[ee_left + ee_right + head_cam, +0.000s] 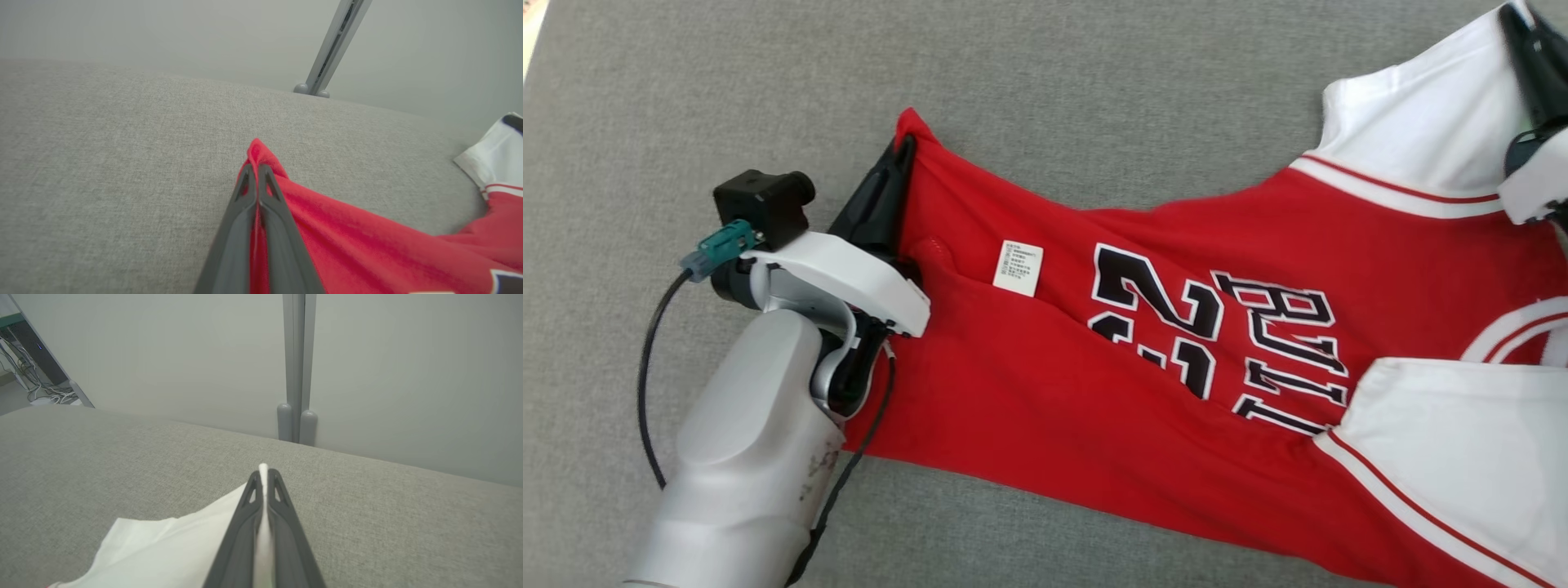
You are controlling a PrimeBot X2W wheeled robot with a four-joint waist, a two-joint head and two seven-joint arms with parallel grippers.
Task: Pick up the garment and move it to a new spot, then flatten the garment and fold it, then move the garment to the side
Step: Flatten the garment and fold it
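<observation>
The garment (1143,384) is a red jersey with white sleeves and black lettering, lying stretched across the grey cloth surface in the head view. My left gripper (903,147) is shut on its red hem corner (259,155) at the upper left. In the left wrist view the left gripper (257,169) has red cloth pinched between its dark fingers. At the top right my right gripper (1515,20) is shut on a white sleeve (1421,131). The right wrist view shows the right gripper (263,473) with the white sleeve's edge (171,551) squeezed between the fingers.
The grey cloth surface (1094,73) reaches all round the jersey. A pale wall with a grey upright post (296,367) stands behind its far edge. Cables and equipment (28,371) lie on the floor at the far left of the right wrist view.
</observation>
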